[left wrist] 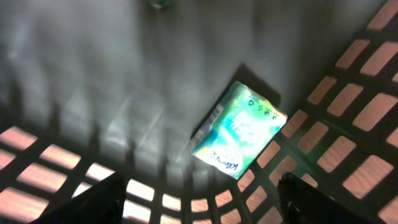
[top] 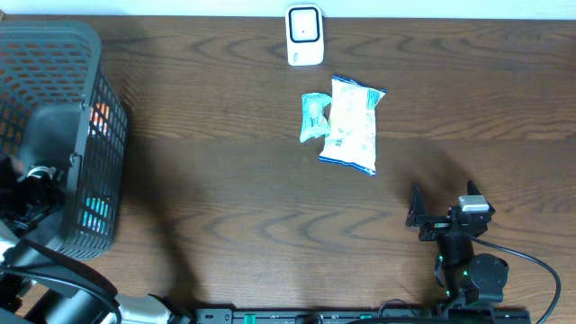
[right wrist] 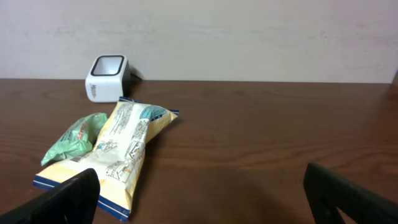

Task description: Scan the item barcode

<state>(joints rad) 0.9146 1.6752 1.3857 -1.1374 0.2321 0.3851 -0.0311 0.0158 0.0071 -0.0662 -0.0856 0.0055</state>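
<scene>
The white scanner stands upright, dark window tilted toward me. Near it on my side, a cream, blue-edged snack bag lies flat, a crumpled green packet touching its left edge. Far left of the scanner, a glossy green pack lies askew in the basket.

Left gripper and right gripper both spread wide

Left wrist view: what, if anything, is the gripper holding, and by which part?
Nothing: the left gripper stands open above the green packet lying in the basket.
</scene>
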